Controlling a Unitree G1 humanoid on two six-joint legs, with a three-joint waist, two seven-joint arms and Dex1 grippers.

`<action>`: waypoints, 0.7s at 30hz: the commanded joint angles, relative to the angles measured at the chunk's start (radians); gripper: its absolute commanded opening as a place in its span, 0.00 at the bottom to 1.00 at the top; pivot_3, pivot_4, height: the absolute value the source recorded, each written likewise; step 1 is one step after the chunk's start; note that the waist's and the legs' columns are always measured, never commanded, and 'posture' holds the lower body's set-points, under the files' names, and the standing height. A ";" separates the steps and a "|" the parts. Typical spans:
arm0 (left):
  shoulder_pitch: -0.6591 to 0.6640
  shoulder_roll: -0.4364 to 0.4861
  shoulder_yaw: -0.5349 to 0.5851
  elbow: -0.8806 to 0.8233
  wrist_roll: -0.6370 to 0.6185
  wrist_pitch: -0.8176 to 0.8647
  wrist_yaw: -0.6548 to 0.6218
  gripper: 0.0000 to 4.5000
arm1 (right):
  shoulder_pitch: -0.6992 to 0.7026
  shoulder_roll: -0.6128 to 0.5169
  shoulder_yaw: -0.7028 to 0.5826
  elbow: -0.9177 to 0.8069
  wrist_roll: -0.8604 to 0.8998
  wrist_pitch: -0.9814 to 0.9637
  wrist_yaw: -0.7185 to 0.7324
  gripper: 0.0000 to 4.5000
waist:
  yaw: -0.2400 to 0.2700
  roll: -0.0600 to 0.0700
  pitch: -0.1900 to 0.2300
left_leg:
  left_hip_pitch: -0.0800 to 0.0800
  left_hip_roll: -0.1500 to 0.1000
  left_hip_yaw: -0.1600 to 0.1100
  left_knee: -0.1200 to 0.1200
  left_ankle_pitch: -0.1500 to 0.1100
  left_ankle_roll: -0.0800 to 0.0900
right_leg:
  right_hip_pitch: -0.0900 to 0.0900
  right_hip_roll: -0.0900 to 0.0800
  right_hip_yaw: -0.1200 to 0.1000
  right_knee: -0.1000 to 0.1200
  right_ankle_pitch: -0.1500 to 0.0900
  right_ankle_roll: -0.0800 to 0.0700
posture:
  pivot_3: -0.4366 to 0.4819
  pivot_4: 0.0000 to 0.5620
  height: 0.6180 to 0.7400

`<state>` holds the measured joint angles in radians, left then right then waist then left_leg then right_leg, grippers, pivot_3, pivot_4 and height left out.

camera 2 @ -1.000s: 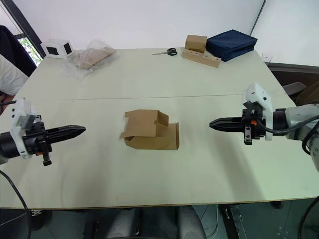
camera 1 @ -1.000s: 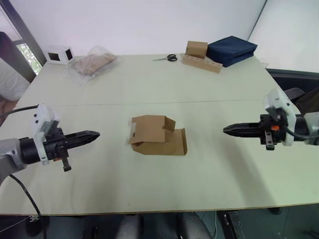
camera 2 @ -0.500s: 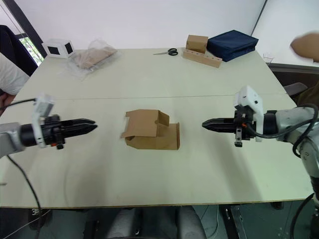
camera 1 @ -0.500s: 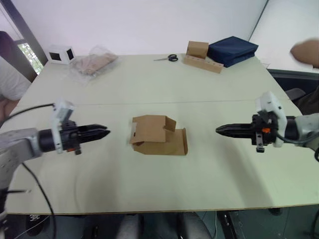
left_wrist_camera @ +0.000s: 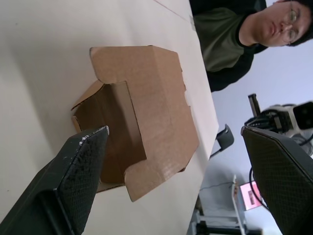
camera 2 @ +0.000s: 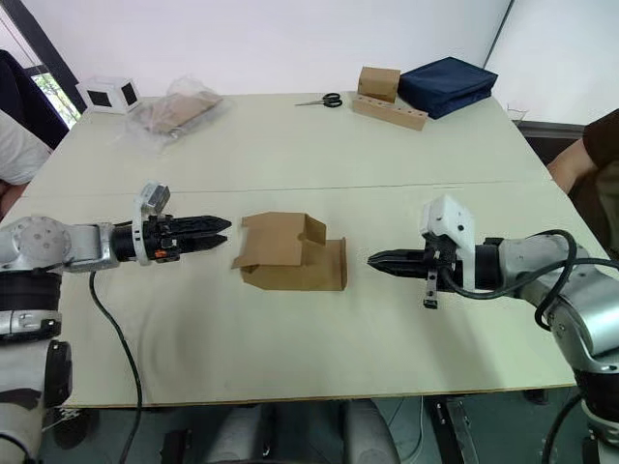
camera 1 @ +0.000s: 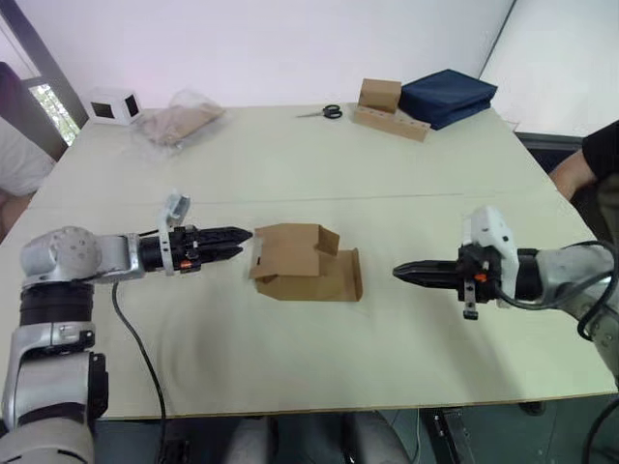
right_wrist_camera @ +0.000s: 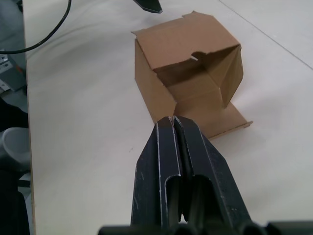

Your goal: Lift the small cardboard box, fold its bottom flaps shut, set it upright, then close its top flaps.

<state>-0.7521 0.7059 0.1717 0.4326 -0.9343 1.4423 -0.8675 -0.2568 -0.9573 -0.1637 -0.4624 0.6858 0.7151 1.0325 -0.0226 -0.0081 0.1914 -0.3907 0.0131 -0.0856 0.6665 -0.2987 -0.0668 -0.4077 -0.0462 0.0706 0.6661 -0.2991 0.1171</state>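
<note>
Box: we see the small cardboard box (camera 2: pixel 290 256) on its side between both claws, flaps loose.
Left gripper (camera 2: pixel 224 230): fingers parted, just beside it.
Right gripper (camera 2: pixel 371 259): fingers pressed together, near it.

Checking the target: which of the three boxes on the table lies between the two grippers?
The small cardboard box, plain brown, flaps open, mid-table. The white box and other brown box sit along the far edge.

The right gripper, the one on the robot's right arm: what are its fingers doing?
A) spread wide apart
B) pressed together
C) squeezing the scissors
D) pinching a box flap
B: the right gripper has its two black fingers pressed together, pointing at the small cardboard box without touching it.
</note>
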 commanded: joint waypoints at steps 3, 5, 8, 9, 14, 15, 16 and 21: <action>-0.056 -0.020 -0.005 0.052 0.041 0.019 -0.012 1.00 | 0.007 0.007 -0.041 -0.055 0.035 0.008 -0.037 0.00 | 0.002 0.000 0.000 | 0.000 0.000 0.000 0.000 0.000 0.000 | 0.000 0.000 0.000 0.000 0.000 0.000 | 0.48 0.27 1.00; -0.054 -0.028 -0.016 0.044 0.050 0.012 -0.033 1.00 | 0.009 0.007 -0.042 -0.058 0.040 0.010 -0.044 0.00 | 0.002 0.000 0.000 | 0.000 0.000 0.000 0.000 0.000 0.000 | 0.000 0.000 0.000 0.000 0.000 0.000 | 0.48 0.27 1.00; -0.067 -0.061 -0.017 0.060 0.063 0.013 -0.032 1.00 | 0.005 0.007 -0.037 -0.061 0.045 0.012 -0.058 0.00 | 0.005 0.000 0.000 | 0.000 0.000 0.000 0.000 0.000 0.000 | 0.000 0.000 0.000 0.000 0.000 0.000 | 0.48 0.27 1.00; -0.072 -0.072 -0.018 0.066 0.066 0.013 -0.033 1.00 | 0.003 0.007 -0.036 -0.063 0.049 0.015 -0.062 0.00 | 0.005 0.000 0.000 | 0.000 0.000 0.000 0.000 0.000 -0.001 | 0.000 0.000 0.000 0.000 0.000 0.000 | 0.48 0.27 1.00; -0.082 -0.111 -0.021 0.079 0.086 0.010 -0.035 1.00 | 0.003 0.003 -0.036 -0.074 0.061 0.024 -0.078 0.00 | 0.003 0.000 0.000 | 0.000 0.000 0.000 0.000 0.000 0.000 | 0.000 0.000 0.000 0.000 0.000 0.000 | 0.48 0.27 1.00; -0.082 -0.117 -0.023 0.078 0.090 0.007 -0.035 1.00 | 0.003 0.003 -0.036 -0.075 0.063 0.026 -0.080 0.00 | 0.003 0.000 0.000 | 0.000 0.000 0.000 0.000 0.000 0.000 | 0.000 0.000 0.000 0.000 0.000 0.000 | 0.48 0.27 1.00; -0.082 -0.125 -0.023 0.078 0.092 0.004 -0.034 1.00 | 0.004 0.002 -0.037 -0.077 0.064 0.027 -0.084 0.00 | 0.003 0.000 0.000 | 0.000 0.000 0.000 0.000 0.000 0.000 | 0.000 0.000 0.000 0.000 0.000 0.000 | 0.48 0.27 1.00; -0.080 -0.157 -0.026 0.087 0.109 -0.009 -0.038 1.00 | 0.008 0.002 -0.044 -0.089 0.075 0.039 -0.100 0.00 | 0.003 0.000 0.000 | 0.000 0.000 0.000 0.000 0.000 0.000 | 0.000 0.000 0.000 0.000 0.000 0.000 | 0.48 0.27 1.00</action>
<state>-0.8225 0.5496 0.1382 0.5204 -0.8288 1.4454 -0.8912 -0.2456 -0.9551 -0.1712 -0.5096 0.7406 0.7561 0.9383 -0.0193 -0.0083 0.1912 -0.3908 0.0129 -0.0858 0.6669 -0.2984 -0.0672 -0.4074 -0.0463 0.0706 0.6663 -0.2991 0.1171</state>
